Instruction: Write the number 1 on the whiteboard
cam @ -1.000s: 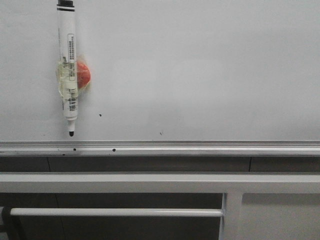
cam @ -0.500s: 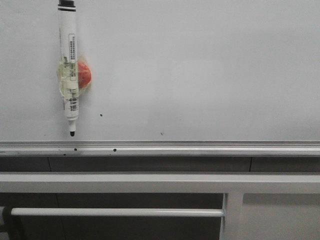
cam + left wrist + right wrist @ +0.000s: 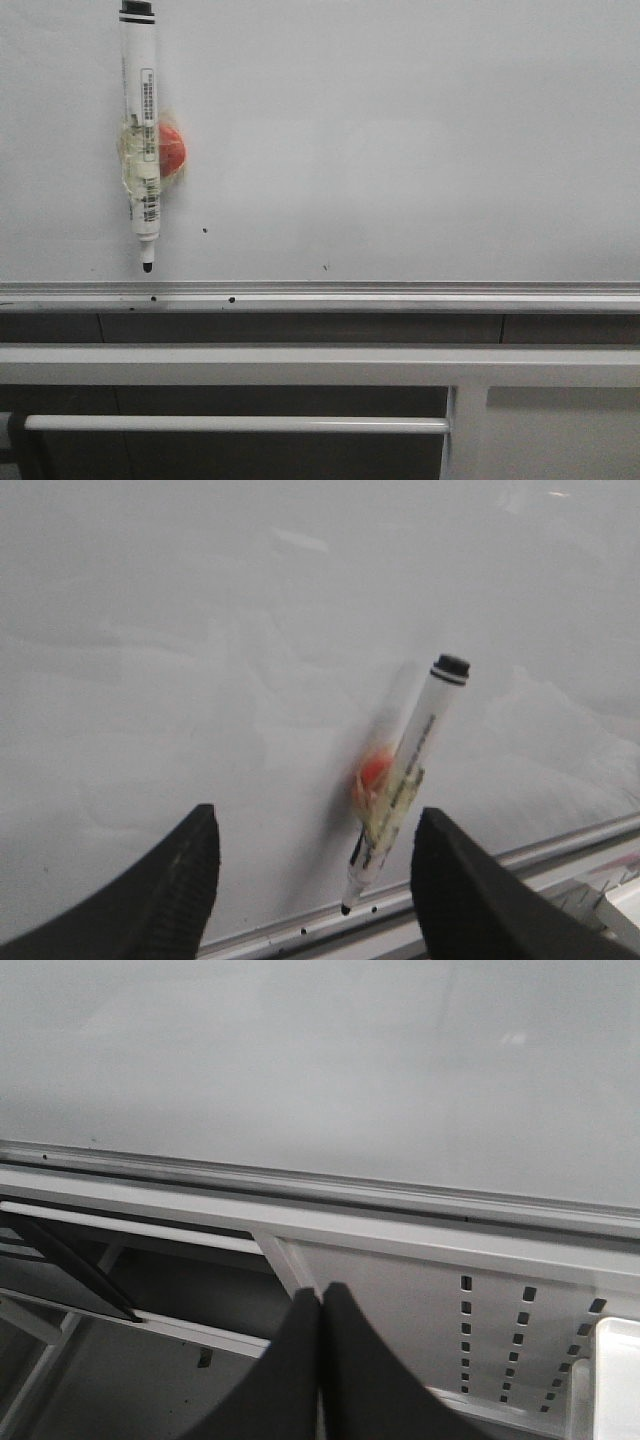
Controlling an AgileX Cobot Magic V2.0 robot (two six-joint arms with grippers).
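The left gripper has its jaws wide apart and holds nothing. Beyond the gap between the jaws, nearer the right one, a marker pen hangs tip down on the whiteboard, fixed with tape over a red magnet. The right gripper has its jaws pressed together, below the board's aluminium rail. No number 1 stroke is visible on the board.
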